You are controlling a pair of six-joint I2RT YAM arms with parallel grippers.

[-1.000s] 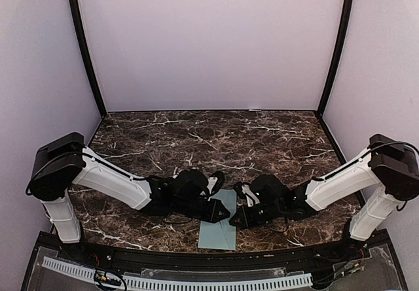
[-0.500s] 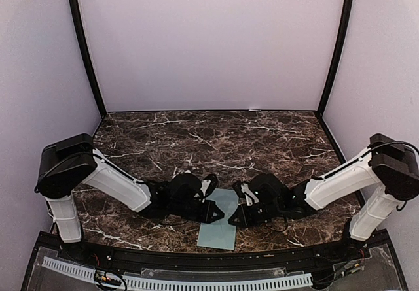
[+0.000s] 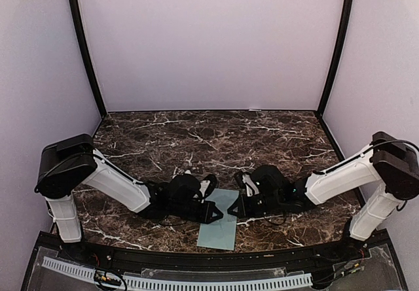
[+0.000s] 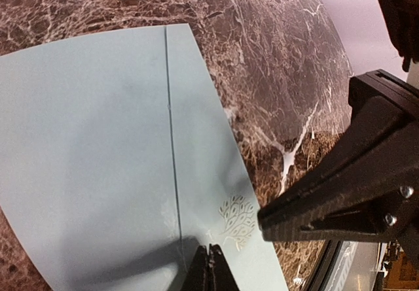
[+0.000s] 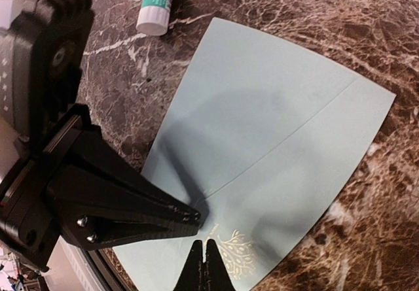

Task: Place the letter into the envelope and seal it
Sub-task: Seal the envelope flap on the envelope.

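The left arm and right arm had white tubular links, bulky black joint housings and thin black cables. The left gripper and right gripper were black wedges with small silver screws.

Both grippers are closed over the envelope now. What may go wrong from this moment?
1. The left gripper and right gripper tips stand close together over the envelope, beside its gold emblem; they might collide.
2. If a tip drags, the paper may crease or slide toward the near edge of the table.
3. The glue stick lies loose behind the left gripper; a sweep may knock it.
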